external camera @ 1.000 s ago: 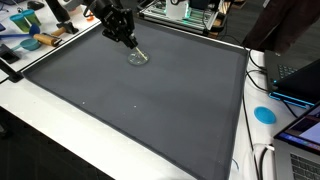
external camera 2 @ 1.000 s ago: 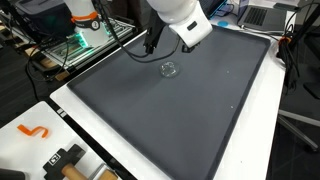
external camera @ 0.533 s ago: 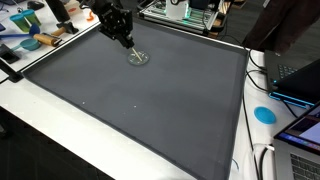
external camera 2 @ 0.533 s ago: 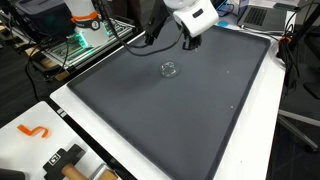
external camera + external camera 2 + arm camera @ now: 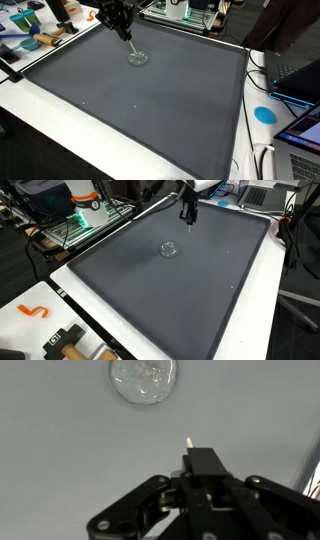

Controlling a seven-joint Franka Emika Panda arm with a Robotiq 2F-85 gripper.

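Observation:
My gripper (image 5: 205,460) is shut on a thin pale stick (image 5: 188,443); only the stick's tip shows past the black fingers. A small round clear glass dish (image 5: 145,380) lies on the dark grey mat (image 5: 70,450), ahead of the stick's tip and apart from it. In both exterior views the gripper (image 5: 121,28) (image 5: 188,216) hangs above the mat's far part. It is raised off the dish (image 5: 138,58) (image 5: 169,249), which lies alone on the mat (image 5: 150,110).
The mat lies on a white table (image 5: 40,125). A blue disc (image 5: 264,114) and laptops (image 5: 300,80) lie at one side. Clutter and tools (image 5: 35,40) sit at another corner. An orange hook (image 5: 33,311) lies on the white edge. A person (image 5: 285,25) stands at the back.
The gripper has moved only slightly, carrying the stick. The dish has not moved.

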